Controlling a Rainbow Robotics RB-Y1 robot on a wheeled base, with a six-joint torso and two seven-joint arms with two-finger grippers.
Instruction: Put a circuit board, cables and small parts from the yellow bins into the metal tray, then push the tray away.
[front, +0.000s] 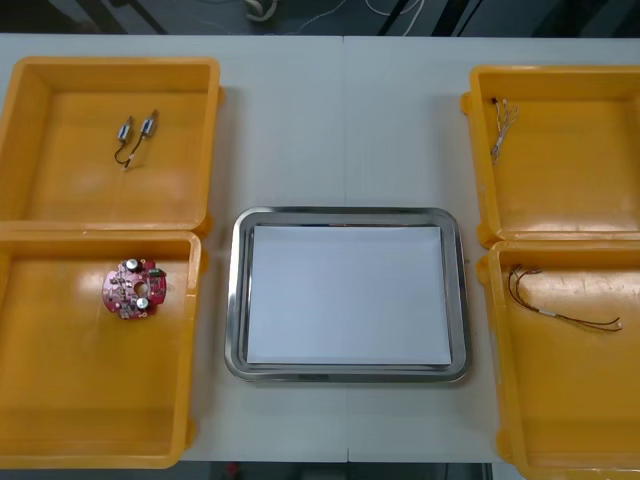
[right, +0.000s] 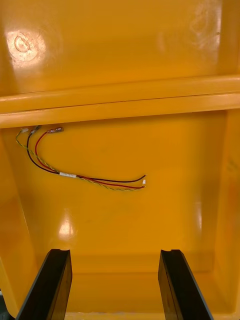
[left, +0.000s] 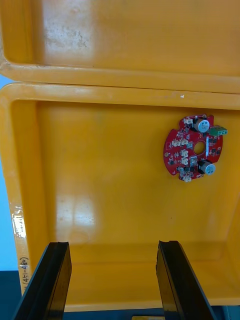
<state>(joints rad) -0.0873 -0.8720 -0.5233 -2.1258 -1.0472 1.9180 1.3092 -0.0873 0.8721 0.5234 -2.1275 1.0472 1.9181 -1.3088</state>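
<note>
**Front view.** Metal tray (front: 238, 300) at the centre of the table (front: 340, 120), white inside, nothing in it. Four yellow bins around it:
- far left bin (front: 60, 190), at 10 o'clock from the tray, holds two small metal parts (front: 136, 134) lying side by side.
- near left bin (front: 60, 400), at 8–9 o'clock, holds the round red circuit board (front: 135, 290), flat on the floor toward the bin's far, tray-side corner.
- far right bin (front: 580, 190), at 2 o'clock, holds a pale cable (front: 500, 125) in its far corner on the tray side; colours not readable.
- near right bin (front: 580, 400), at 4 o'clock, holds a red, black and yellow cable (front: 560, 305), strung across the far part of the floor.

**Right wrist view.** Right gripper (right: 115, 252) spread wide, nothing between the fingers, nothing touched. It hangs over the near right bin. The red, black and yellow cable lies loose on the bin floor ahead of the fingertips, at about 11–12 o'clock from the gap, well apart from both fingers.

**Left wrist view.** Left gripper (left: 112, 245) likewise spread wide, empty, in contact with nothing. It hangs over the near left bin. The circuit board lies component side up at about 1 o'clock from the gap, well apart from the fingers, close to the bin's far wall.
</note>
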